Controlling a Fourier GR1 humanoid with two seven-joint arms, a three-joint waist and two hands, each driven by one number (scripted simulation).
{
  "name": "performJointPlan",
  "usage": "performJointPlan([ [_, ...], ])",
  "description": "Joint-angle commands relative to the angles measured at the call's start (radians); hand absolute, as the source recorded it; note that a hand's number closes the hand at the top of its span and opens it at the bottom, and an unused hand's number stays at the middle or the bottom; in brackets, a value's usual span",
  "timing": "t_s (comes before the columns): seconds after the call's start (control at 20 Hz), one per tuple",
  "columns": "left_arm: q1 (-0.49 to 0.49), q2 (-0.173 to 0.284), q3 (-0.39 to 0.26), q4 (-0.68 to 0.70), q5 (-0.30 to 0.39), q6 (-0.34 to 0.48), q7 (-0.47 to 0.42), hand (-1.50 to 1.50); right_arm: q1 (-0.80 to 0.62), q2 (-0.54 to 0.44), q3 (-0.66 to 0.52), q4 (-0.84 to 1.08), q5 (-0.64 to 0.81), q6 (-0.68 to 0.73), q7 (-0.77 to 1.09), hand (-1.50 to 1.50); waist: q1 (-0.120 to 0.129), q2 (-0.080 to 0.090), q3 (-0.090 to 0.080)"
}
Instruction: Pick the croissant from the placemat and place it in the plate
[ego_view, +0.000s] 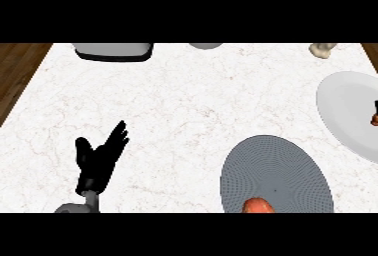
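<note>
Part of a croissant (258, 206) at right picture edge, over the plate

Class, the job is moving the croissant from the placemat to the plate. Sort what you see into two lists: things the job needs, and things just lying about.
Needed for the job:
croissant
grey placemat
white plate
right hand, partly in view

Just lying about:
grey appliance at the far edge
pale round object
beige object
reddish object on the placemat
left hand, resting open

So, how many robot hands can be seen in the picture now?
2: the left hand, open, rests over the counter at lower left. The right hand is partly in view at the right edge.
</note>
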Motion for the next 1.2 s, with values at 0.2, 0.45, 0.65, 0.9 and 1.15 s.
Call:
performJointPlan([
  [0.2, -0.019, -0.008, -0.007, 0.002, 0.000, -0.010, -0.007, 0.00, -0.083, -0.040, 0.148, 0.226, 0.184, 0.031, 0.119, -1.50, 0.040, 0.015, 0.003],
  [0.45, -0.046, 0.005, -0.002, -0.005, 0.001, -0.013, 0.027, 0.00, -0.124, -0.034, 0.109, 0.265, 0.141, 0.138, 0.036, -1.50, 0.040, 0.022, 0.008],
  [0.65, -0.005, 0.006, 0.006, -0.012, 0.008, -0.015, 0.008, 0.00, -0.144, -0.033, 0.030, 0.270, 0.057, 0.234, -0.066, -1.50, 0.022, 0.012, 0.006],
  [0.9, -0.019, 0.011, 0.011, -0.015, 0.001, -0.012, -0.003, 0.00, -0.161, -0.048, -0.063, 0.316, -0.030, 0.285, -0.073, -1.50, 0.018, 0.014, 0.006],
  [1.15, -0.011, -0.005, 0.013, 0.011, 0.006, -0.007, -0.005, 0.00, -0.115, -0.146, -0.101, 0.357, -0.070, 0.485, -0.063, -1.50, -0.002, 0.012, 0.005],
])
